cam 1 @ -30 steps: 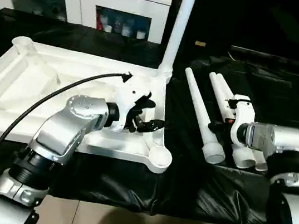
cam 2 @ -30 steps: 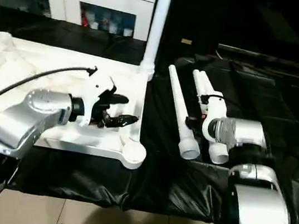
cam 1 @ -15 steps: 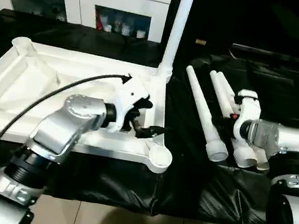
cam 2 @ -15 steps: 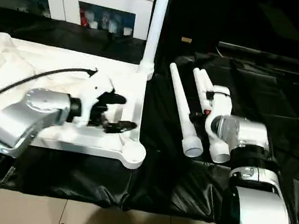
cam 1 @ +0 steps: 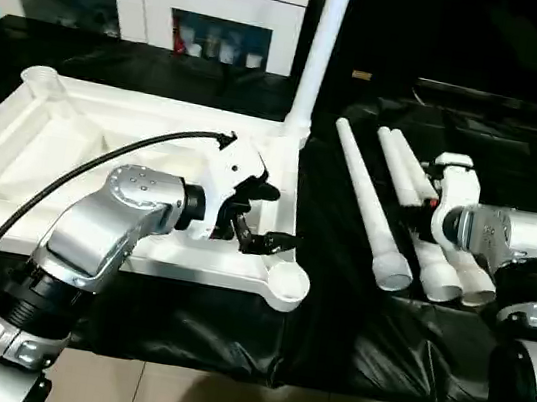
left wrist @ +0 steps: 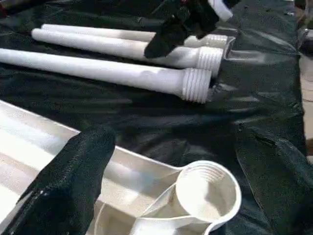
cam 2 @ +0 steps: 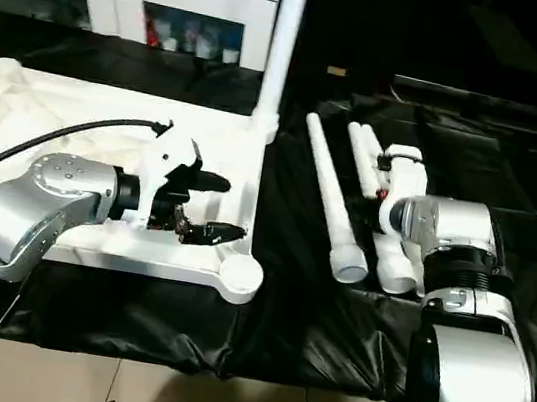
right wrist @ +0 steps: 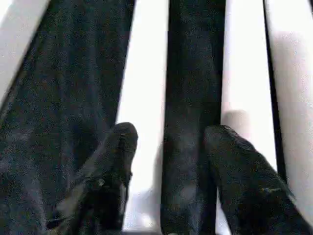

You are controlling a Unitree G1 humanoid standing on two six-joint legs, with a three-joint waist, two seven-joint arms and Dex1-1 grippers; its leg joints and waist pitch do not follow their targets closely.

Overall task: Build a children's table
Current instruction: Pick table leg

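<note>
While spread wide, left tool (cam 1: 264,215) empty

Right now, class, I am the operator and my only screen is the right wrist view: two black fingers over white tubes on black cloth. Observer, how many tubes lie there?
Observer: Three loose legs lie side by side on the black cloth, to the right of the upturned table top.
Operator: Is any leg fitted yet?
Observer: One. An upright leg stands in the table top's far right corner.
Operator: And where is the left claw?
Observer: The left claw hangs open over the table top, close to the near right corner socket, holding nothing.
</note>
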